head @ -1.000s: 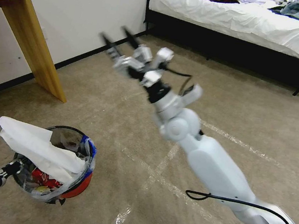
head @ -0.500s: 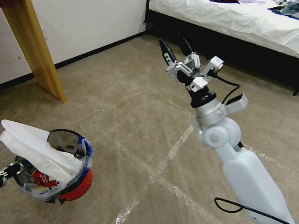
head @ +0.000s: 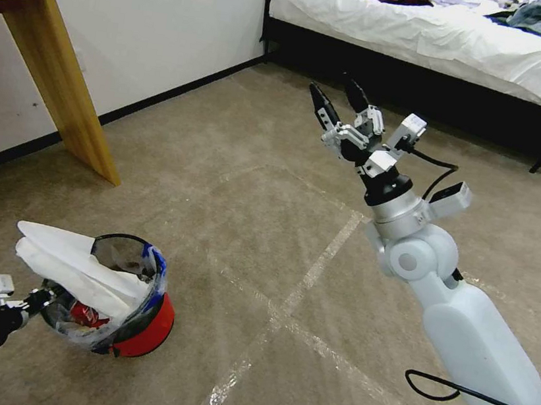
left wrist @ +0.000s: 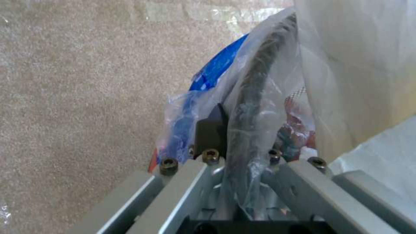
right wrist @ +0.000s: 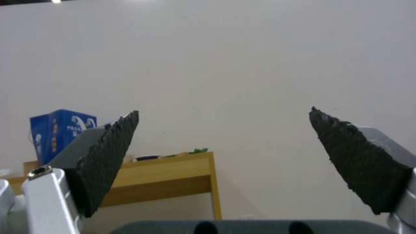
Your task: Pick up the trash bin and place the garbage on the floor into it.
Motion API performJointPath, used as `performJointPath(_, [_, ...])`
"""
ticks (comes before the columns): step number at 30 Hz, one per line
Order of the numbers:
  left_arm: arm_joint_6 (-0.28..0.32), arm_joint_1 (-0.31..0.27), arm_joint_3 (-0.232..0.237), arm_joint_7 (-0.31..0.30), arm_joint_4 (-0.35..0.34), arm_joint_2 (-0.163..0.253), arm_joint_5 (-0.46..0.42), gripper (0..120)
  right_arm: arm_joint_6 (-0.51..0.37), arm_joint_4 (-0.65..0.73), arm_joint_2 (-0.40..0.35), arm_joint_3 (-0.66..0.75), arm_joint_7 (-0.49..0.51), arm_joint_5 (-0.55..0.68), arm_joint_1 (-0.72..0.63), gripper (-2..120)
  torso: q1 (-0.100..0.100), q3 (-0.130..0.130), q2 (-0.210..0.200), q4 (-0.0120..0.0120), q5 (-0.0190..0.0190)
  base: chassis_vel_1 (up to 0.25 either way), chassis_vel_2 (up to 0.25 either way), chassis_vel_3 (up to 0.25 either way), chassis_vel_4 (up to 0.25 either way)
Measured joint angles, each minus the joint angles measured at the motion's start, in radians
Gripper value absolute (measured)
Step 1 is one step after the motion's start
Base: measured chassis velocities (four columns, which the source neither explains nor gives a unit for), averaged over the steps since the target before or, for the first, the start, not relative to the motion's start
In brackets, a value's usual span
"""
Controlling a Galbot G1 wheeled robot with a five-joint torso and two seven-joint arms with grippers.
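The bin (head: 146, 332) was dark mesh with a red lower part, lined with crinkly clear film. The floor (head: 234, 178) was matt short-pile carpet with shiny tape. The right fingers (right wrist: 106, 152) had rough black pads.

no legible text, blue box (right wrist: 60, 130) print unreadable

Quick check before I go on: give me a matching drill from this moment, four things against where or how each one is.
Things:
1. left tool
2. right tool
3. trash bin
4. white slippers

States:
A. open, raised in the air, pointing toward the wall
B. sticking out over the rim
C. shut on the bag-covered dark rim
D. tilted, with red wrappers inside

Pairs: 1-C, 2-A, 3-D, 4-B
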Motion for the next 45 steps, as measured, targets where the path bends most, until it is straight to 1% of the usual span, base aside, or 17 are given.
performJointPath(2, [0.0,-0.013,0.011,0.004,0.022,0.009,0.005,1,0.001,0.005,-0.004,0.008,0.001,0.0,-0.006,100,0.0,0.0,0.0,0.0003,0.0,0.0,0.0,0.0,0.0])
performJointPath(3, [0.0,-0.013,0.011,0.004,0.022,0.009,0.005,1,0.001,0.005,-0.004,0.008,0.001,0.0,-0.006,100,0.0,0.0,0.0,0.0003,0.0,0.0,0.0,0.0,0.0])
performJointPath(6, [0.0,-0.026,0.017,0.014,0.056,0.029,0.014,1,0.002,0.01,-0.008,0.014,0.003,0.0,-0.014,100,0.0,0.0,0.0,0.0001,0.0,0.0,0.0,0.0,0.0])
performJointPath(9, [0.0,-0.039,0.022,0.015,0.075,0.041,0.017,1,0.003,0.011,-0.01,0.015,0.003,0.0,-0.015,100,0.0,0.0,0.0,0.0002,0.0,0.0,0.0,0.0,0.0])
performJointPath(13, [0.0,-0.05,0.026,0.016,0.091,0.05,0.02,1,0.004,0.011,-0.01,0.015,0.004,0.0,-0.015,100,0.0,0.0,0.0,0.0,0.0001,0.0,0.0,0.0,0.0])
performJointPath(16, [0.0,-0.062,0.035,0.019,0.124,0.059,0.024,1,0.004,0.012,-0.01,0.015,0.007,0.0,-0.015,100,0.0,0.0,0.0,0.0002,0.0001,0.0,0.0,0.0,0.0])
performJointPath(17, [0.0,-0.062,0.035,0.019,0.124,0.059,0.024,1,0.004,0.012,-0.01,0.015,0.007,0.0,-0.015,100,0.0,0.0,0.0,0.0002,0.0001,0.0,0.0,0.0,0.0])
performJointPath(18, [0.001,-0.07,0.042,0.024,0.143,0.06,0.033,1,0.004,0.012,-0.01,0.016,0.007,0.0,-0.016,100,0.0,0.0,0.0,0.0003,0.0,0.0,0.0,0.0,0.0])
performJointPath(20, [0.001,-0.079,0.051,0.027,0.16,0.06,0.04,1,0.005,0.012,-0.01,0.017,0.007,0.0,-0.017,100,0.0,0.0,0.0,0.0002,0.0,0.0,0.0,0.0,0.0])
performJointPath(24, [0.001,-0.087,0.059,0.029,0.174,0.06,0.047,1,0.006,0.009,-0.011,0.018,0.007,-0.001,-0.018,100,0.0,0.0,0.0,0.0,0.0,0.0,0.0,0.0,0.0])
performJointPath(26, [0.001,-0.099,0.068,0.032,0.199,0.059,0.058,1,0.01,0.006,-0.012,0.02,0.007,-0.001,-0.021,100,0.0,0.0,0.0,0.0,0.0,0.0,0.0,0.0,0.0])
performJointPath(27, [0.001,-0.099,0.068,0.032,0.199,0.059,0.058,1,0.01,0.006,-0.012,0.02,0.007,-0.001,-0.021,100,0.0,0.0,0.0,0.0,0.0,0.0,0.0,0.0,0.0])
performJointPath(29, [0.0,-0.111,0.076,0.045,0.227,0.057,0.076,1,0.013,0.002,-0.014,0.023,0.005,-0.002,-0.025,100,0.0,0.0,0.0,0.0001,0.0,0.0,0.0,0.0,0.0])
performJointPath(32, [-0.004,-0.122,0.083,0.056,0.244,0.052,0.088,1,0.016,-0.004,-0.015,0.024,0.002,-0.003,-0.027,100,0.0,0.0,0.0,0.0002,0.0004,0.0,0.0,0.0,0.0])
performJointPath(40, [-0.016,-0.134,0.091,0.076,0.265,0.043,0.109,1,0.019,-0.012,-0.015,0.025,-0.002,-0.006,-0.027,100,0.0,0.0,0.0,0.0003,0.0008,0.0,0.0,0.0,0.0])
performJointPath(45, [-0.019,-0.124,0.087,0.088,0.253,0.043,0.123,1,0.02,-0.015,-0.014,0.025,-0.006,-0.011,-0.029,100,0.0,0.0,0.0,-0.0002,-0.0006,0.0,0.0,0.0,0.0])
